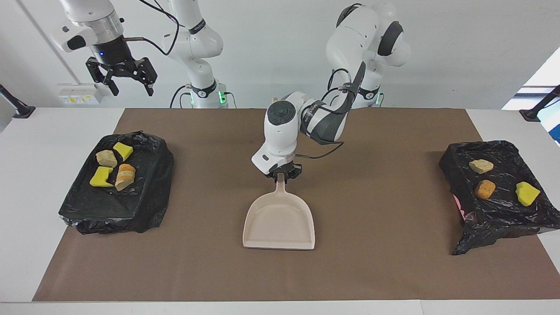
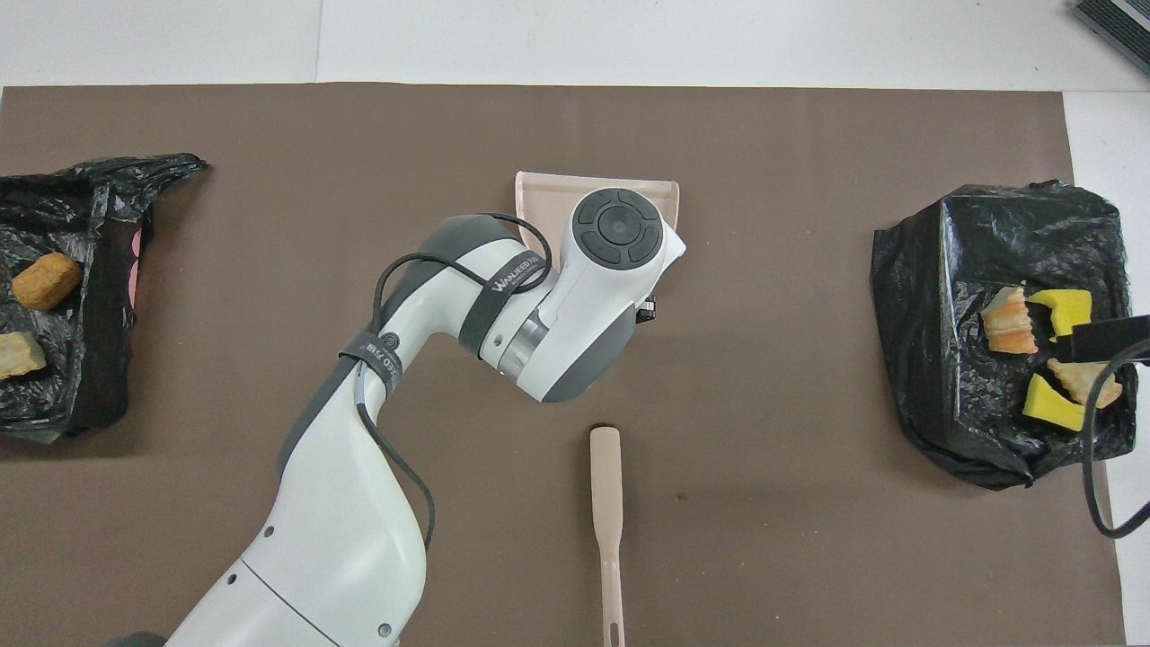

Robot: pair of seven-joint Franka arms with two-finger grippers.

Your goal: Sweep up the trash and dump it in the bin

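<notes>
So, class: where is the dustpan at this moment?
The dustpan lies mid-mat, its handle held by the left gripper, farther from the robots than the brush.

From overhead the left arm [image 2: 575, 305] hides most of the dustpan [image 2: 539, 193]; the brush [image 1: 274, 101] is masked facing.

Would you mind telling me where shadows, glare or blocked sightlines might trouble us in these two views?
Facing view: soft, even light; the dustpan casts only a faint shadow on the brown mat, and the window at the edge is blown out. Overhead view: the left arm hides most of the dustpan; the black bin bags show small glints; the brush casts a thin shadow.
</notes>
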